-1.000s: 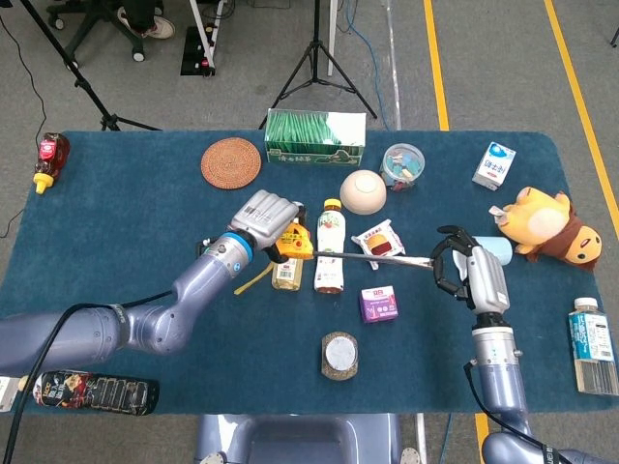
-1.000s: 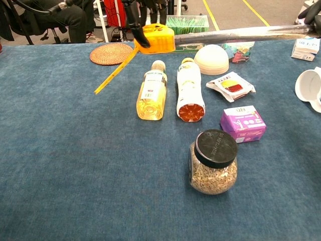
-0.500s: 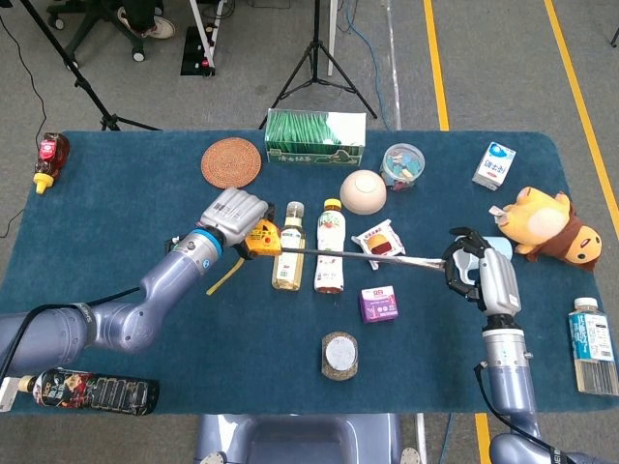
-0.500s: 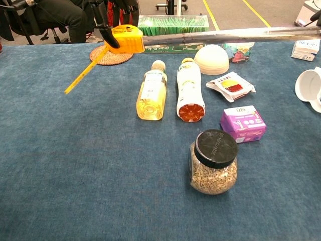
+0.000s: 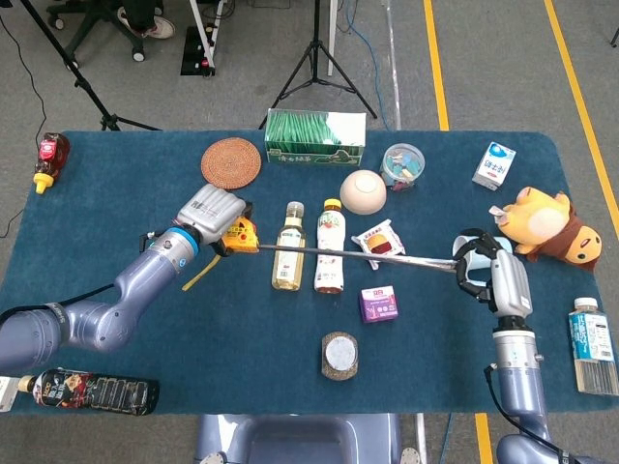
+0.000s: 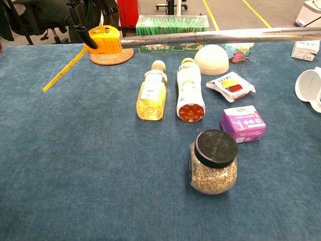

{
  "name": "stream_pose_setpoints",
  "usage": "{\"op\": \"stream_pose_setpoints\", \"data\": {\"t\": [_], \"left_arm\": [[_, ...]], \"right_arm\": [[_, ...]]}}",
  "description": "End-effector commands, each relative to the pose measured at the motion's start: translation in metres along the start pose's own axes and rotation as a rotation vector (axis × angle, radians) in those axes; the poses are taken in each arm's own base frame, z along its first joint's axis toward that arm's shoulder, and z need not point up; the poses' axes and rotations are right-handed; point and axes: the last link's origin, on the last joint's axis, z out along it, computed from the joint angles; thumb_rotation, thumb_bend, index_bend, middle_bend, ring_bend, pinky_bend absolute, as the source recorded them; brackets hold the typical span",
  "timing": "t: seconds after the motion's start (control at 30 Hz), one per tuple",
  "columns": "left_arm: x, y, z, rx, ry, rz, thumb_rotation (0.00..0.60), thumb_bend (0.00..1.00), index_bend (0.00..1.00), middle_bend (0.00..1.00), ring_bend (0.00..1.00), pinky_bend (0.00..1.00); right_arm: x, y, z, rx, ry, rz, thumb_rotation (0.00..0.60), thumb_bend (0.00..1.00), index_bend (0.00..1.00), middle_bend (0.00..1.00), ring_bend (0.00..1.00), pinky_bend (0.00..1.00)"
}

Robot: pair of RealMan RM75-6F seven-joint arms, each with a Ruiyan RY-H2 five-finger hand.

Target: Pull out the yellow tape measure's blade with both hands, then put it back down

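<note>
Above the bench (image 5: 116, 193), left robot hand (image 5: 208, 215) grips the tape measure (image 5: 240, 235), right robot hand (image 5: 481, 273) clamps its blade (image 5: 358, 256) end, stretched over the bottles (image 5: 309, 246); labels unreadable.

This is looking like a robot lab or a recording studio, not a home. Black tripods (image 5: 316, 60) are standing on the grey floor (image 5: 484, 58) behind the blue table (image 5: 116, 193), yellow lines (image 5: 434, 63) are running across that floor, and an office chair (image 5: 92, 19) is sitting in the far corner.
</note>
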Motion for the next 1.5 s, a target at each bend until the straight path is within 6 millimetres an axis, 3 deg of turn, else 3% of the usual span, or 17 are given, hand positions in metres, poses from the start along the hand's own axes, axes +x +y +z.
{"op": "stream_pose_setpoints", "data": {"t": [0.03,0.33,0.73,1.5], "left_arm": [[-0.001,-0.004,-0.001,0.002,-0.005,0.007,0.600,0.30,0.50,0.42,0.32,0.42],[-0.009,-0.017,-0.002,0.031,-0.019,0.028,0.600,0.30,0.50,0.42,0.32,0.41],[-0.012,-0.016,-0.004,0.023,-0.024,0.006,0.600,0.30,0.50,0.42,0.32,0.41],[0.001,0.024,0.001,-0.039,0.004,-0.019,0.600,0.30,0.50,0.42,0.32,0.41]], "right_arm": [[0.001,0.001,0.000,-0.001,0.001,0.000,0.600,0.69,0.61,0.27,0.29,0.30],[0.004,0.006,-0.002,-0.013,0.006,-0.003,0.600,0.69,0.61,0.27,0.30,0.30],[0.003,0.004,-0.002,-0.009,0.005,-0.004,0.600,0.69,0.61,0.28,0.30,0.30],[-0.012,-0.030,-0.003,0.076,-0.035,0.006,0.600,0.69,0.61,0.28,0.30,0.31]]}}
